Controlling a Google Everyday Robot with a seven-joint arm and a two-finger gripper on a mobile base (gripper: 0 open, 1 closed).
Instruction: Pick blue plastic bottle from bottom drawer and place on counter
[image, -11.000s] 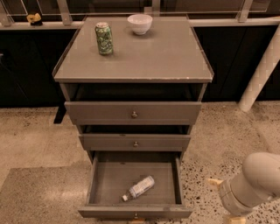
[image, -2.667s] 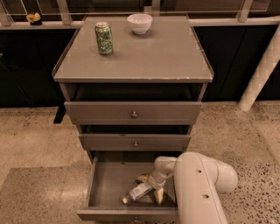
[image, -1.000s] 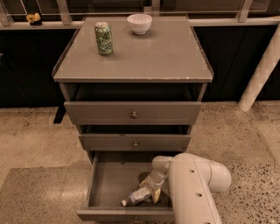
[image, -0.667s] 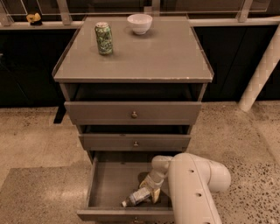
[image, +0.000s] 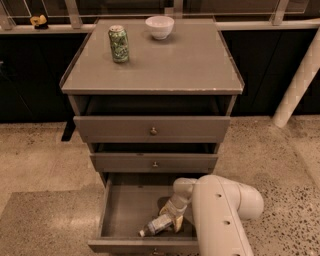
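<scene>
Gripper (image: 176, 220) is reaching down into the bottom drawer (image: 119, 212), in its near right part, at the far-right end of the blue plastic bottle (image: 157, 226). The jaws are pinching the bottle.

One bottle is lying on its side on the drawer floor, long axis running near-left to far-right, cap pointing near-left. Its label is not legible.

Three drawers are showing, the bottom one pulled out furthest.

One green can (image: 118, 44) and one white bowl (image: 159, 27) are standing apart on the counter (image: 170, 67), toward its far edge.
</scene>
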